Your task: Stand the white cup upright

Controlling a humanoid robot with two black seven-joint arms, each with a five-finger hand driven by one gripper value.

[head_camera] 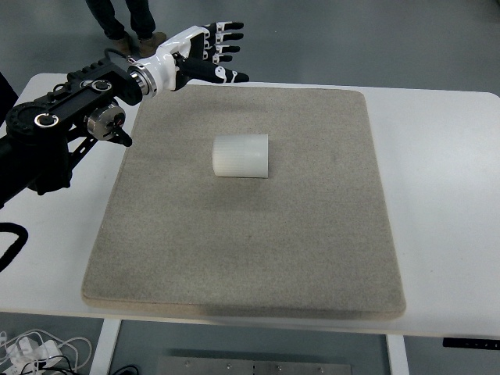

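Note:
A white ribbed cup [241,156] lies on its side on the grey mat [242,250], a little above the mat's middle. My left hand [209,55] is open, fingers spread and pointing right, above the mat's far left edge. It is up and to the left of the cup, clear of it, and holds nothing. The black left arm [55,133] comes in from the left edge. The right arm is out of view.
The mat covers most of the white table [445,195]. A person's legs and shoes [129,23] stand on the floor beyond the table's far left corner. Cables [35,348] lie on the floor at the bottom left.

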